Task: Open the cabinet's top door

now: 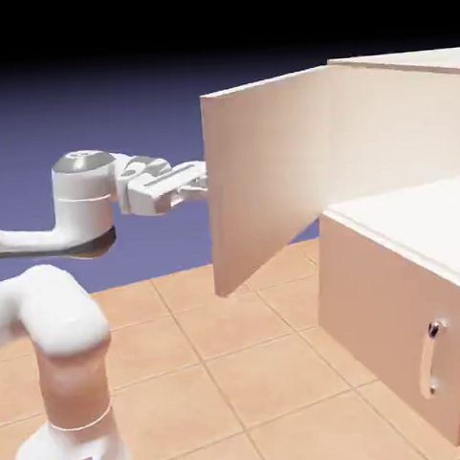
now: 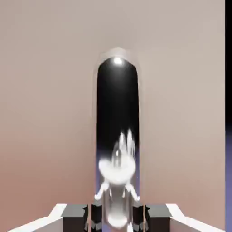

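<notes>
The pale beige cabinet (image 1: 400, 128) stands at the exterior view's right. Its top door (image 1: 269, 174) is swung wide open toward the arm, its free edge pointing left. My gripper (image 1: 200, 182) reaches the door's far face at that edge, where the handle is hidden in this view. In the hand view the door's panel (image 2: 45, 90) fills the picture and the long shiny silver handle (image 2: 117, 118) runs up the middle. My gripper (image 2: 117, 218) is shut on the handle, whose lower end sits between the dark fingers (image 2: 90, 216).
The shorter lower panel (image 1: 381, 292) stays shut, with its small silver handle (image 1: 431, 358) at the lower right. The arm's white base (image 1: 61, 378) stands at the lower left on the tan tiled floor (image 1: 233, 368).
</notes>
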